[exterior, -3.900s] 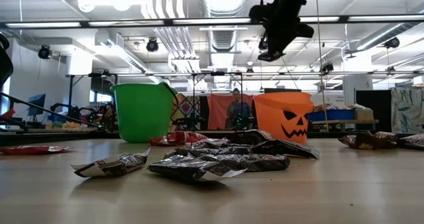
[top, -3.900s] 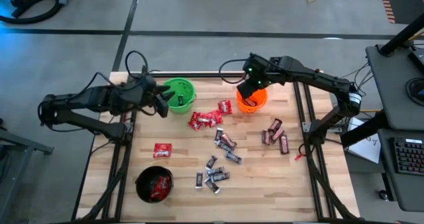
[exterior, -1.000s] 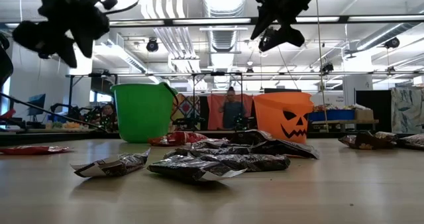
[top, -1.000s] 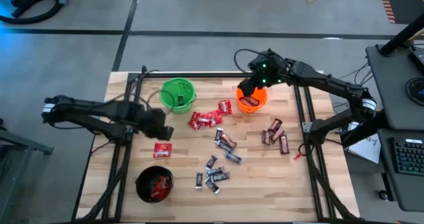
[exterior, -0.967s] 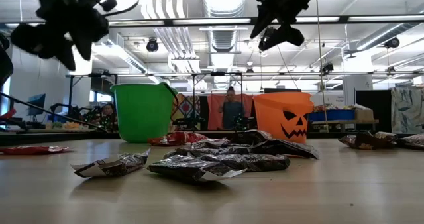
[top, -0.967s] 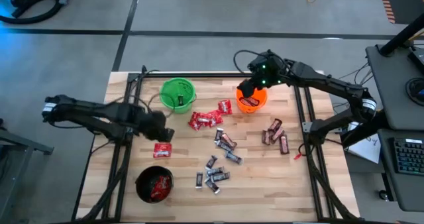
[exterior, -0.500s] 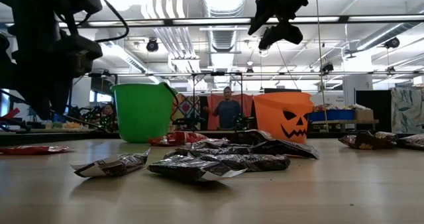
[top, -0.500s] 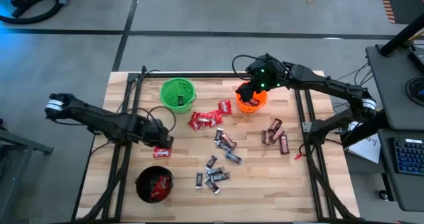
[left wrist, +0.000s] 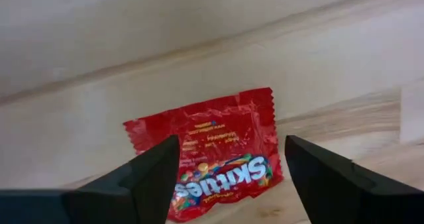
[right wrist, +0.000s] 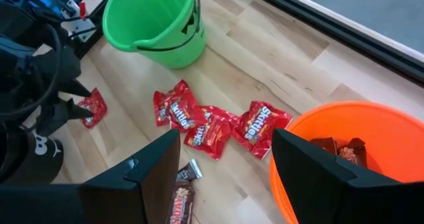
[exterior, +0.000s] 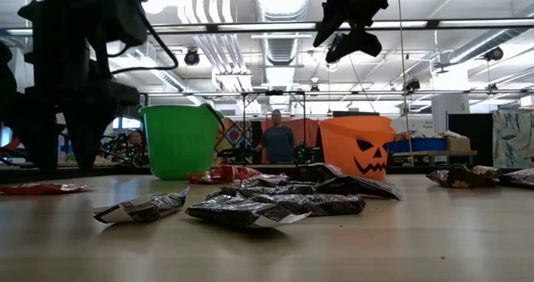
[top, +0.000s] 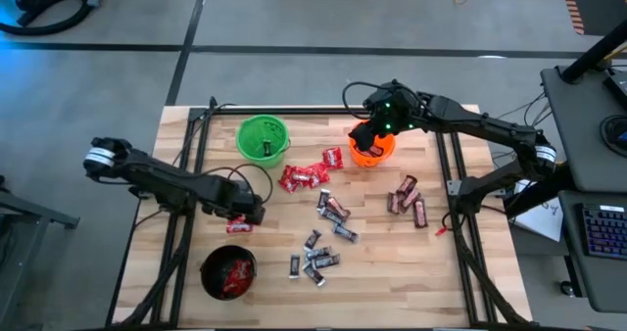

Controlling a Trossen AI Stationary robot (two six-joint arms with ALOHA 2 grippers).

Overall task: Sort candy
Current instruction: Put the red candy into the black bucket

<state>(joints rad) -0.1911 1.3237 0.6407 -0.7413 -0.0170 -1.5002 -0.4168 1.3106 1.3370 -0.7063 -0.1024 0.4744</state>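
Observation:
The candy lies scattered on the wooden table: red packets [top: 304, 177], black-silver bars [top: 315, 258] and brown-red bars [top: 407, 196]. One red Skittles packet [left wrist: 218, 128] lies flat, alone at the left. My left gripper [top: 242, 213] points straight down over it, open, one finger on either side and still above the table [exterior: 65, 161]. My right gripper [top: 377, 135] hangs open, nothing in it, high above the orange pumpkin bucket [right wrist: 344, 151], which holds brown bars.
A green bucket [top: 265, 140] stands at the far left. A black bucket [top: 227, 272] with red packets inside stands near the front left, close to my left gripper. Bare wood lies along the near edge. A person stands in the room behind the table [exterior: 275, 140].
My left gripper has come down from high above the table toward the lone red packet, drifting a little toward the table's near edge, and has tipped until it points straight down. The packet has not moved.

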